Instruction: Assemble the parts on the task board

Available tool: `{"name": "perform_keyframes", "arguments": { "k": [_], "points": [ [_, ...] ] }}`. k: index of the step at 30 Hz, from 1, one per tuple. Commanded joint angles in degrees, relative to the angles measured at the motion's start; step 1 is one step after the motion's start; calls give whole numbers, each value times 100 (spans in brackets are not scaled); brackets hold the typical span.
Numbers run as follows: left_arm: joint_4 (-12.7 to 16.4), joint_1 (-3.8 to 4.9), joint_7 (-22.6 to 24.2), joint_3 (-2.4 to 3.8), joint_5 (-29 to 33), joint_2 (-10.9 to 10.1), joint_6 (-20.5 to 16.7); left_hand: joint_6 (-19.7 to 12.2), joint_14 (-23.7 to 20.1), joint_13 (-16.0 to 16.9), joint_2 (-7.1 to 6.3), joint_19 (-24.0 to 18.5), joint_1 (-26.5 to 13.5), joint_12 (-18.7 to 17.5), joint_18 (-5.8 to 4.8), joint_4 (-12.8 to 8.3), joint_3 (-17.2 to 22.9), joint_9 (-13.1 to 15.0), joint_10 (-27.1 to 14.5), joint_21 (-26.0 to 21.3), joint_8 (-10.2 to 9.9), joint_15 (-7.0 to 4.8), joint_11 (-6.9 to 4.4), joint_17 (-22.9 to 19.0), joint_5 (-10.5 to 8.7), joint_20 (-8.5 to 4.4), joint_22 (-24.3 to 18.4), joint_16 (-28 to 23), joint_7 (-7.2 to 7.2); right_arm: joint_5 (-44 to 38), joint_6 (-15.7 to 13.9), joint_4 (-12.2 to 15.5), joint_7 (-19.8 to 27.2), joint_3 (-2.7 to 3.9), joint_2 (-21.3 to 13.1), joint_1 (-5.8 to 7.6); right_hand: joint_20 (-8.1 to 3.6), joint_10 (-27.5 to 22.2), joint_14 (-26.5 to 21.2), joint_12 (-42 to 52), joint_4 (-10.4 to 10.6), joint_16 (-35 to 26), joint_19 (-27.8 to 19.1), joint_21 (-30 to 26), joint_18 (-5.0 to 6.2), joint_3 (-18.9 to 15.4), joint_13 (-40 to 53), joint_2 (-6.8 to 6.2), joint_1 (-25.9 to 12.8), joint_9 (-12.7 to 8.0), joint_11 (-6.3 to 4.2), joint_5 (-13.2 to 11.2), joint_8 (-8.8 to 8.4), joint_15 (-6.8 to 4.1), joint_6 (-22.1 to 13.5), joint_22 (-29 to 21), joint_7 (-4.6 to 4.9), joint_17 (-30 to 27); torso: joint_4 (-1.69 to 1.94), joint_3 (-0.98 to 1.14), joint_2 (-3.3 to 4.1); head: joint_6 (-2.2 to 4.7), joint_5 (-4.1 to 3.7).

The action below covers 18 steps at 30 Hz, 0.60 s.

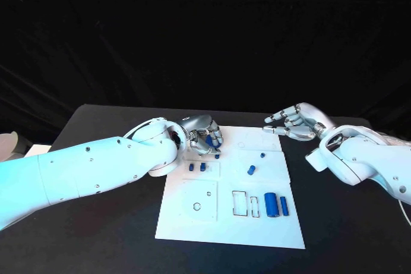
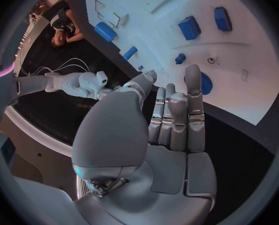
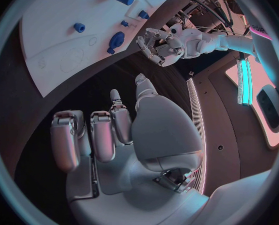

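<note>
The white task board (image 1: pixel 227 223) lies mid-table. My left hand (image 1: pixel 201 137) hovers over its far left corner with fingers partly bent. Just past its fingertips (image 2: pixel 192 80) a round blue part (image 2: pixel 206 83) lies on the board; nothing is gripped. Two small blue parts (image 1: pixel 190 166) stand near that hand, and another (image 1: pixel 252 169) lies mid-board. A thick blue cylinder (image 1: pixel 271 204) and a thin blue bar (image 1: pixel 283 206) lie at the board's near right. My right hand (image 1: pixel 296 122) hangs over the far right corner with fingers loosely bent, holding nothing.
Bare black table (image 1: pixel 103 128) surrounds the board on all sides. Two rectangular slots (image 1: pixel 240 202) sit left of the cylinder, and a round recess (image 1: pixel 198 206) lies in the board's near-left square. The table's right side (image 1: pixel 342 226) is bare.
</note>
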Motion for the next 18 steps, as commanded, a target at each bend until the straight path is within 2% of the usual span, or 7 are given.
{"name": "perform_keyframes", "arguments": {
  "k": [1,5,8,11,12,15,18],
  "points": [
    [-120,-3,157,-9,-803,122,219,97,118,-204,38,127,103,-125,37,-38,-2,-106,-13,-22,-117,-2,15,98,3,1,-36,146,-3,4,29,-6,82,0,23,-7,-16,-55,402,-53,1,-46,264,-44,113,-38,594,16,32,3,4,40,9,-12,6,905,-11,693,-22,5,19,6,5],
    [-233,-6,159,-18,-938,253,465,196,143,-434,52,180,155,-306,59,-74,90,-191,-45,-48,-212,-67,-14,108,11,-62,-57,204,-58,8,21,-12,87,0,28,-7,-16,-59,400,-63,1,-51,259,-49,115,-41,587,17,34,3,4,47,8,-12,4,898,-11,685,-34,7,38,21,-4],
    [-321,-7,144,-21,-986,338,598,294,493,-624,25,403,103,-404,47,-68,108,-271,56,47,-309,-91,-36,634,-19,-90,-15,695,-80,10,21,-13,88,0,30,-8,-16,-64,398,-73,1,-57,256,-53,117,-44,581,18,36,2,4,56,8,-13,2,892,-11,678,-35,7,45,23,-2],
    [-414,-8,107,-22,-1025,403,756,399,910,-806,-4,927,26,-476,-191,-48,91,-355,257,1501,-424,-91,-62,1361,-50,-107,1007,1321,-88,11,22,-11,90,0,34,-8,-16,-65,397,-75,1,-58,255,-54,117,-45,580,19,36,2,4,59,8,-13,2,890,-11,677,-37,8,41,10,6],
    [-437,-8,95,-22,-1032,417,802,429,974,-858,-18,1002,4,-505,-227,-43,78,-377,304,1732,-456,-89,-63,1484,-60,-108,1174,1427,-86,11,22,-10,90,0,34,-8,-16,-65,397,-75,1,-58,255,-54,117,-45,580,19,36,2,4,59,8,-13,2,890,-11,677,-38,8,45,7,5],
    [-490,-9,57,-22,-1049,451,904,484,1078,-952,-34,1116,-38,-564,-291,-31,30,-417,380,2146,-519,-99,-68,1688,-83,-114,1478,1596,-87,11,24,-8,91,0,35,-8,-16,-65,397,-75,1,-58,255,-54,117,-45,580,19,36,2,4,59,8,-13,2,890,-11,677,-29,6,45,0,-7],
    [-548,-11,28,-22,-1063,491,985,525,1120,-1008,-25,1161,-43,-604,-312,-31,13,-438,422,2290,-553,-98,-67,1756,-88,-118,1586,1658,-83,11,26,-5,94,0,42,-8,-16,-65,397,-75,1,-58,255,-54,117,-45,580,19,36,2,4,59,8,-13,2,890,-11,677,-28,6,39,-6,-2]
  ]
}}
